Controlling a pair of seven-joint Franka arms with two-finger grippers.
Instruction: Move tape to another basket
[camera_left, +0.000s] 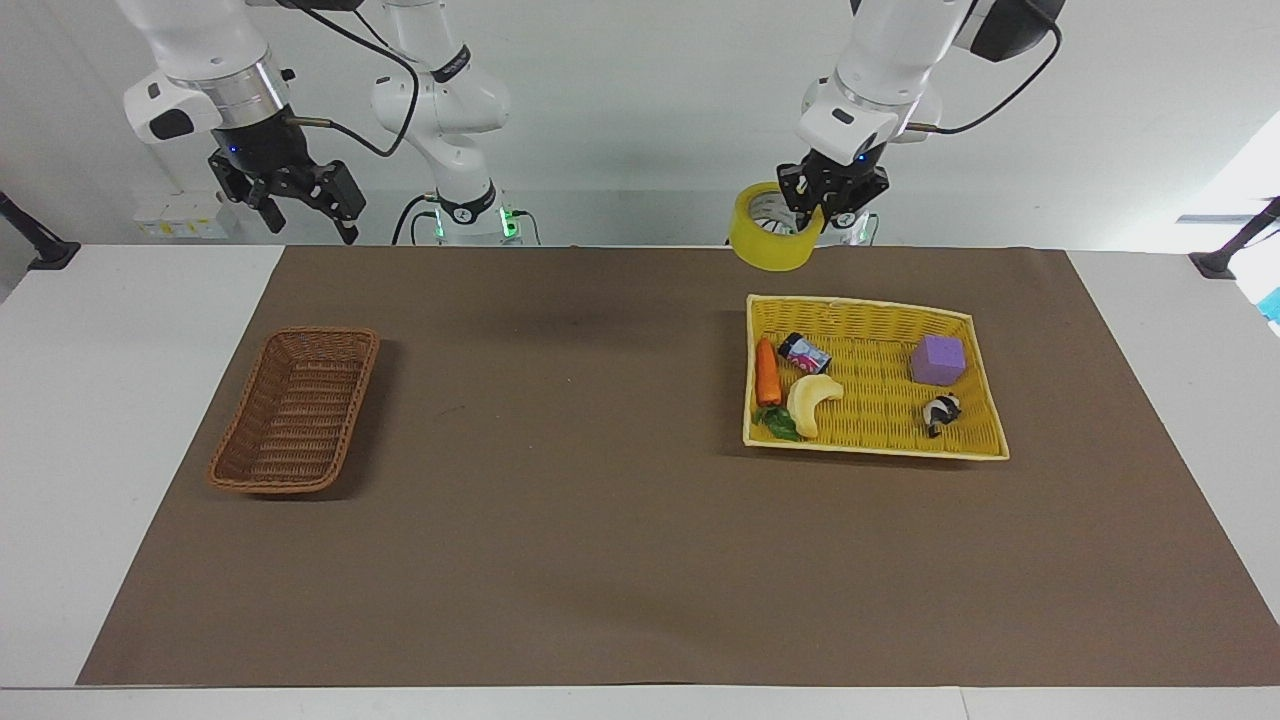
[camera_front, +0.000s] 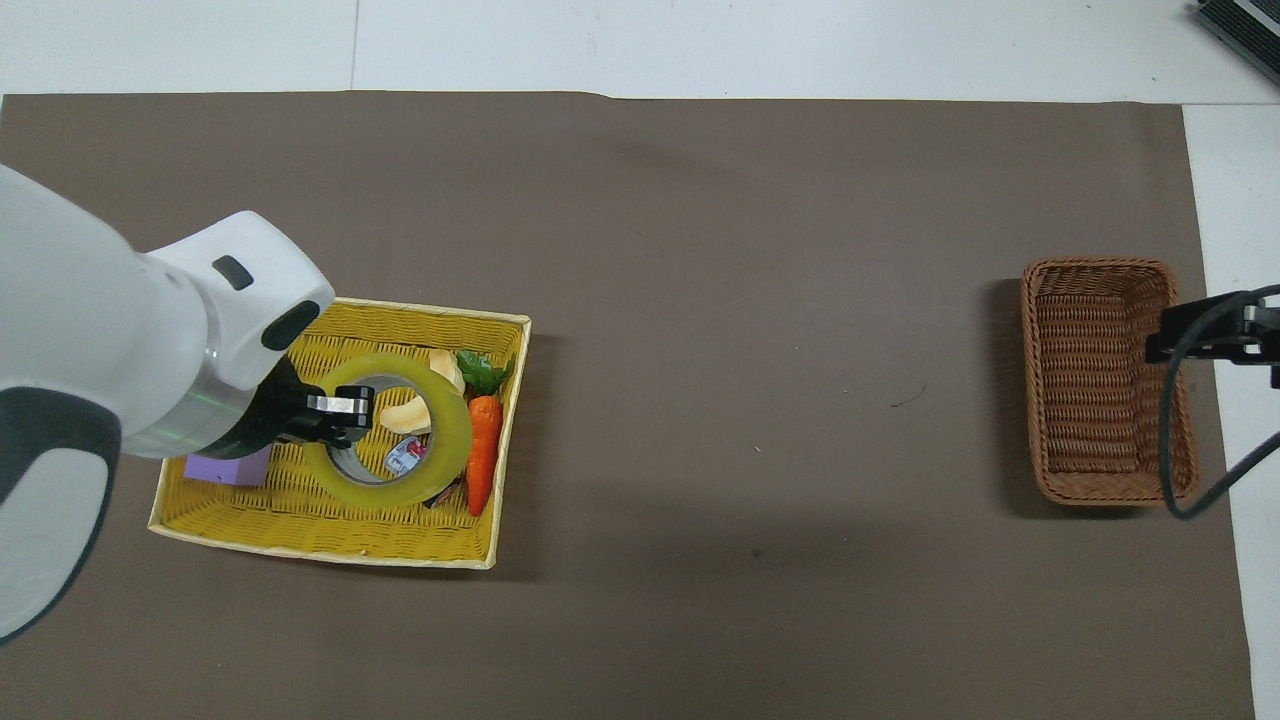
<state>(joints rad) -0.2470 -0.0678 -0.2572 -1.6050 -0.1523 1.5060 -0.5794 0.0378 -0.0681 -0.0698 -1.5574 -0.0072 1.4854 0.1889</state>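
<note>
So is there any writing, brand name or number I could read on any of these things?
None can be read.
The small can in the yellow tray has a pink and blue printed label, too small to read.
The tape held by the left tool shows no print.
The brown basket carries none.

The left gripper (camera_left: 812, 213) hangs raised above the tray (camera_left: 985, 370), fingers pinched on the tape (camera_left: 765, 245). The right gripper (camera_left: 300, 205) waits raised, fingers spread, well apart from the tray.
</note>
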